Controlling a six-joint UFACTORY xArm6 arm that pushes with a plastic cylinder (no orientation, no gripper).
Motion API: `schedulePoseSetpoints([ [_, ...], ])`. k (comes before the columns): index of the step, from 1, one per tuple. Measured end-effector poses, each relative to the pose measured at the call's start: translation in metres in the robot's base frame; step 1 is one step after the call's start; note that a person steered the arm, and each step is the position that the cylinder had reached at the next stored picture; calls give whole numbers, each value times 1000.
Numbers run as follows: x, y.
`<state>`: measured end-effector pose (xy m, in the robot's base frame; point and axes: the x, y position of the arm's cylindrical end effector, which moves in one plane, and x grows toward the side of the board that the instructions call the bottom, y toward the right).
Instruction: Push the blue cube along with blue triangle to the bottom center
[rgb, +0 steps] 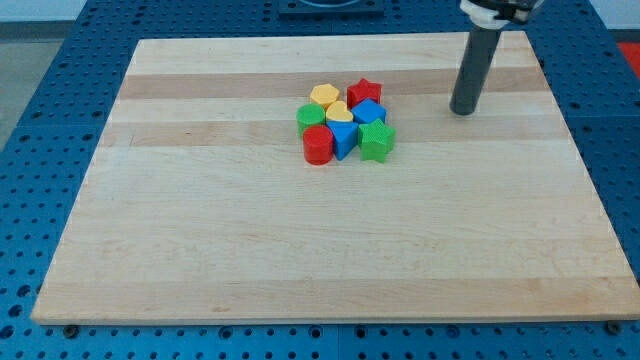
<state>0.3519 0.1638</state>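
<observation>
Resting on the pale wooden desk (200, 250), my tip (462, 112) stands near the view's upper right, at the lower end of the straight dark rod (474, 70). The arm carries no hand, only this rod, so nothing is held. My tip sits well apart from all the blocks, off to the view's right of the cluster and touching none of them.

Eight small plastic blocks huddle together a little above the desk's centre. The blue cube (369, 111) lies on the cluster's right side, just below the red star-shaped block (365, 92) and just above the green star-shaped block (377, 142). The blue triangle (344, 140) lies at the cluster's lower edge, between the red cylinder (318, 146) on the view's left and the green star-shaped block on the right. A yellow heart-shaped block (340, 114) sits in the middle, touching the blue cube's left side. A yellow hexagonal block (323, 96) is at the top left, and a green block (311, 117) of unclear shape is on the left edge.

A blue perforated surface (60, 80) surrounds the desk.
</observation>
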Motion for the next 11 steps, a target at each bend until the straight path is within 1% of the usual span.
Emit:
schedulePoseSetpoints([
  [3,0,-76],
  [6,17,-139],
  [8,40,-179],
  [10,75,-186],
  [11,105,-186],
])
